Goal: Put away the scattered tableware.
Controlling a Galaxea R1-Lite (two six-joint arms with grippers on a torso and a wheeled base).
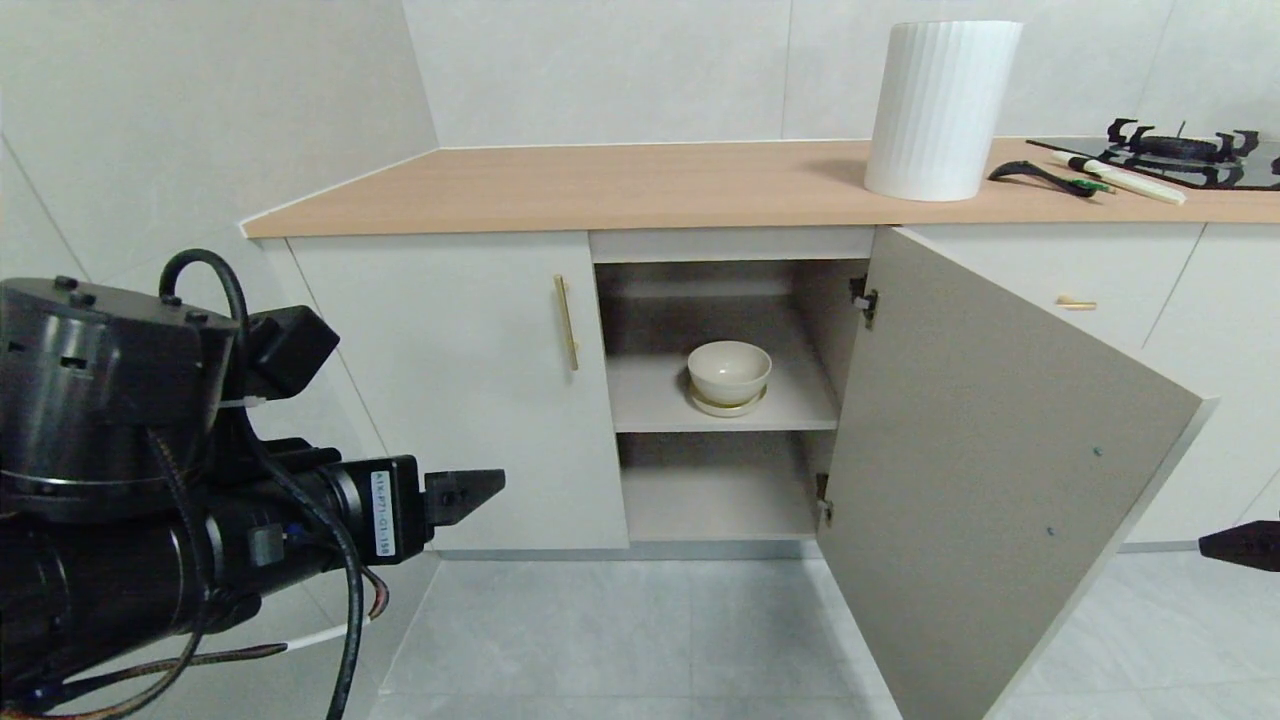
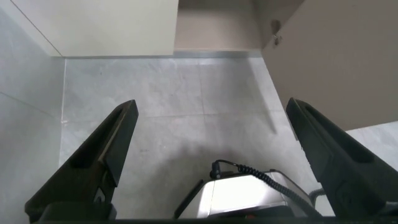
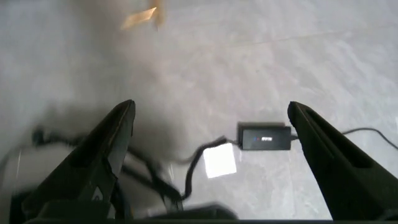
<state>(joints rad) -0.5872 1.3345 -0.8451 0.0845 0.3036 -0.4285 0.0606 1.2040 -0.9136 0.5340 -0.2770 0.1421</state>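
Through the head camera I face a run of pale kitchen cupboards under a long wood-coloured table (image 1: 600, 185). One cupboard door (image 1: 1000, 450) stands swung wide open toward my right, showing two shelves inside. On the upper shelf (image 1: 650, 405) sits a cream bowl (image 1: 729, 370), upright, resting on a small plate (image 1: 727, 405) whose rim shows beneath it, near the shelf's middle. The lower shelf (image 1: 700, 500) lies below. The neighbouring door (image 1: 450, 380) on the left is closed, with a slim gold handle (image 1: 567, 322) near its right edge.

On the table, above the open door, stands a tall white ribbed cylinder (image 1: 940, 110). Just beside it to the right lie a black-handled utensil (image 1: 1040, 176) and a long cream-coloured utensil (image 1: 1125, 180), near a black gas hob (image 1: 1190, 150) at the far right.

My left gripper (image 2: 211, 124) hangs low over the grey tiled floor (image 1: 640, 620), in front of the closed door and to the left of the open cupboard. Its jaws are spread wide apart with nothing between them. My right gripper (image 3: 211, 124) is low on the right, well apart from the bowl, its jaws likewise parted and empty. Beneath it on the floor lie a black power adapter (image 3: 265, 137) and its cable
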